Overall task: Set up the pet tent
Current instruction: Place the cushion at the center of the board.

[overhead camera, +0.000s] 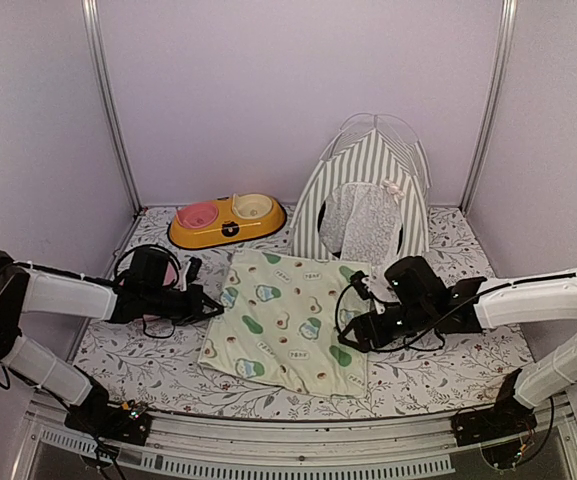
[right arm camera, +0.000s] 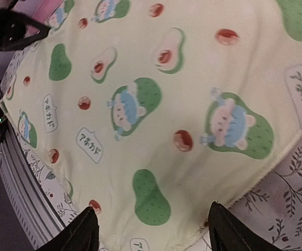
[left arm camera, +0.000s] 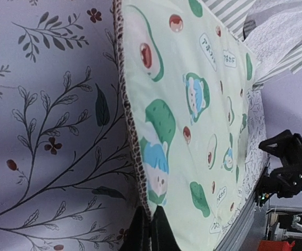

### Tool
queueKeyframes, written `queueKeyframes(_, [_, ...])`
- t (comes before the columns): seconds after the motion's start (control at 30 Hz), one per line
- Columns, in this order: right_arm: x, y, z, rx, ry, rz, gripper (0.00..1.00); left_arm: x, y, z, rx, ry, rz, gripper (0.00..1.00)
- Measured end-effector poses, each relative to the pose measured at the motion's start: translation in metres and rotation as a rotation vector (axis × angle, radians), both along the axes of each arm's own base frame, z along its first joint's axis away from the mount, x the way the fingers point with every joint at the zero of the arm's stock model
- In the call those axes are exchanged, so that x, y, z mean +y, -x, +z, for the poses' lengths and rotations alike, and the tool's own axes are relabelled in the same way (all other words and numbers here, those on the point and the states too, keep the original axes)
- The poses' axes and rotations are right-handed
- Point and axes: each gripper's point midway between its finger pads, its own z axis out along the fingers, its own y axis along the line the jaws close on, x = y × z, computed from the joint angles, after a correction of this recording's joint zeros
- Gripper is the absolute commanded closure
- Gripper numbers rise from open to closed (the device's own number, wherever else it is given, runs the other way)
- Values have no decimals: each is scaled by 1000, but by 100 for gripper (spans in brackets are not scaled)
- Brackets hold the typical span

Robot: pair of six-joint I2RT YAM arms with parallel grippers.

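The striped green-and-white pet tent stands upright at the back right, its lace curtain facing forward; a corner of the pet tent shows in the left wrist view. In front of it lies the avocado-print mat. My left gripper is at the mat's left edge. In its own view the left gripper is shut on the brown-trimmed hem of the mat. My right gripper hovers over the mat's right edge. Seen from its wrist, the right gripper is open above the mat, holding nothing.
An orange double pet bowl sits at the back left, beside the tent. A floral cloth covers the table. Metal frame posts rise at the back corners. The table's front rail runs between the arm bases.
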Motion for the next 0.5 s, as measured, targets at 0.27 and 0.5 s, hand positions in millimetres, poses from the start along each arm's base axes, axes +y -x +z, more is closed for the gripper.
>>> queueKeyframes(0.27, [-65, 1, -45, 194, -13, -257, 39, -1, 11, -8, -2, -63, -34, 100])
queueKeyframes(0.5, [-59, -9, -58, 280, -106, -324, 52, -8, 19, -9, -15, -83, -67, 100])
